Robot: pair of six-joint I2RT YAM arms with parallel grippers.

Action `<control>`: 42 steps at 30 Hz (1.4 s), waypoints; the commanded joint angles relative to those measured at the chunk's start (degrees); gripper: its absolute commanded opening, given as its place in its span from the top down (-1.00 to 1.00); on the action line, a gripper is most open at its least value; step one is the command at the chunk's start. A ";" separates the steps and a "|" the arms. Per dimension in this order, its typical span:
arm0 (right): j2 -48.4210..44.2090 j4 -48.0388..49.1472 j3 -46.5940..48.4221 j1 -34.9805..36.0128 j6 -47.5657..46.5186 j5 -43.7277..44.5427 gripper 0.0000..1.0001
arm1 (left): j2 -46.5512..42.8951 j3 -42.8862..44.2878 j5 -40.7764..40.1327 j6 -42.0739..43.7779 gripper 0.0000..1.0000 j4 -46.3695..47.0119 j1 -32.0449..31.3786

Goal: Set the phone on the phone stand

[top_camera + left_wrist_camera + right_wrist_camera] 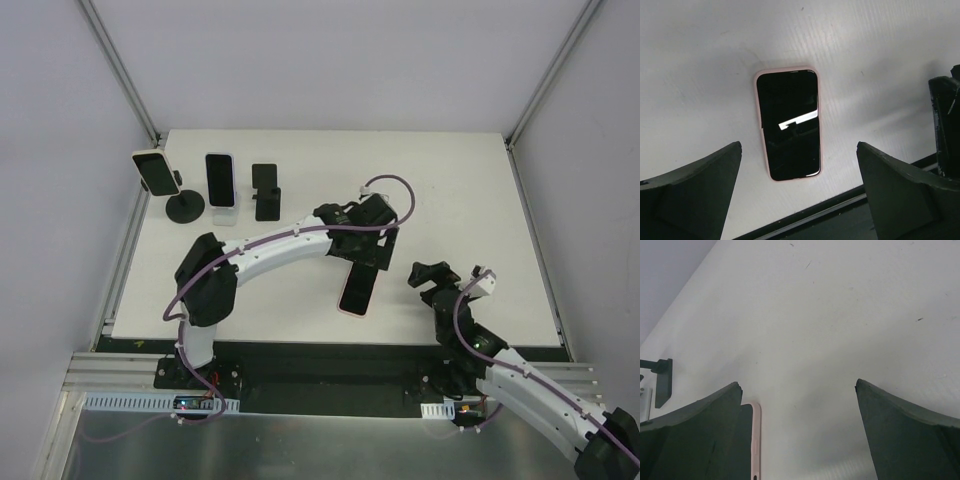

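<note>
The pink-cased phone (359, 290) lay flat, screen up, near the middle of the tabletop's near edge. The left gripper (366, 258) hung over it, jaws spread wide, holding nothing. The right gripper (432, 275), nearby, gaped equally, empty. Toward the far left corner, a round-based stand (184, 207) and a white stand (222, 208) each held a phone, with the black stand (266, 192) bare beside them.

The phone (788, 125) has a glossy black screen in a pale pink case. The counter (450, 190) is plain white. At its ten o'clock, one stand (266, 192) is black all over. Both arms' fingers (695, 200) are matte black.
</note>
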 commanded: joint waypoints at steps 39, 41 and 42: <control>-19.75 -8.88 -6.72 -2.05 4.49 1.33 -0.98 | 24.84 20.89 -4.91 -2.61 -0.89 -14.66 -2.66; -19.22 -8.79 -6.55 -2.14 4.49 1.16 -0.98 | 25.19 20.89 -3.94 -2.61 -0.90 -14.66 -2.31; -19.05 -8.88 -6.37 -2.14 4.49 1.16 -0.98 | 25.63 20.98 -3.33 -2.43 -0.89 -14.66 -2.22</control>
